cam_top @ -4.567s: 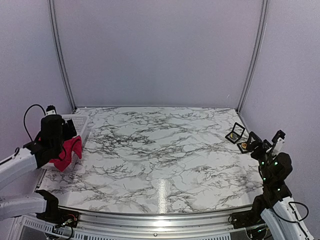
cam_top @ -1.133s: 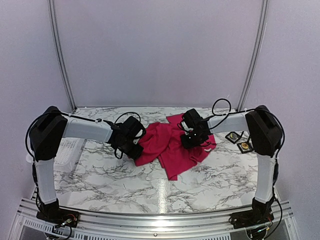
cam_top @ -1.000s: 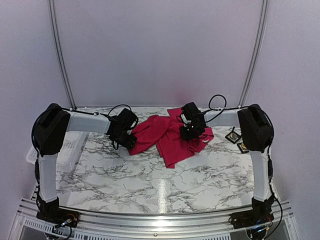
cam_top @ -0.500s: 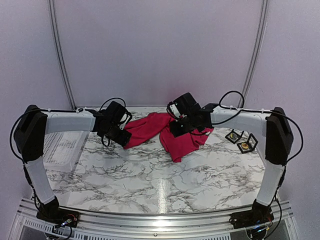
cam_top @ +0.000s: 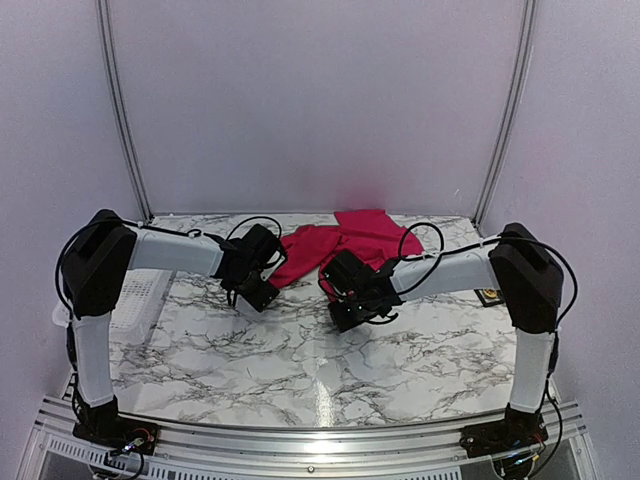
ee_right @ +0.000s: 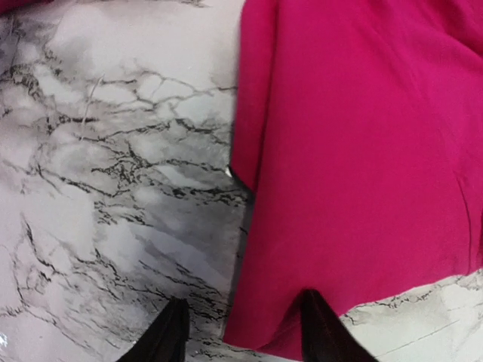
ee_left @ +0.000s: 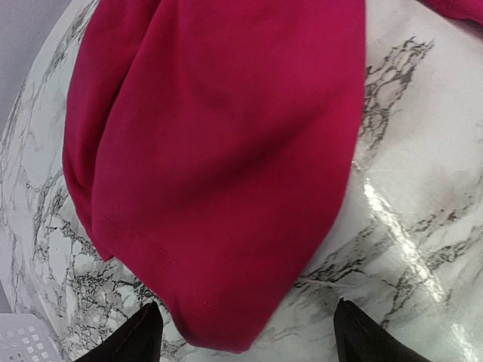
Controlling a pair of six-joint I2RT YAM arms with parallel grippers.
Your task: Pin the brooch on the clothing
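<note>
Honestly, the closest stretch of the marble table (cam_top: 320,370) was just bare veining, so there was loads of room in front of the arm bases. A white basket (cam_top: 135,292) sat at the near-left edge, well apart from the action.

A bit further in, both arms were stretched toward the middle with their elbows wide. The left claw (ee_left: 245,343) was spread open, and the rounded, stitched corner of the shirt (cam_top: 345,238) lay right between its tips without being pinched. The right claw (ee_right: 245,335) was spread as well. One tip was over the fabric and the other over marble, straddling a straight side edge that ran away from it.

My guess is each one was lined up on a hem so they could grab the shirt and drag it flat. It lay rumpled and folded over itself, which is no surface for pinning anything.

The shirt itself was bunched toward the far middle of the table, its top edge near the back wall (cam_top: 320,120). That left little slack behind it, so pulling it toward the near side looked like the easy direction. A small dark thing (cam_top: 490,296) peeked out past the right forearm, too tiny to make out. I'd say the pinning hadn't really begun.
</note>
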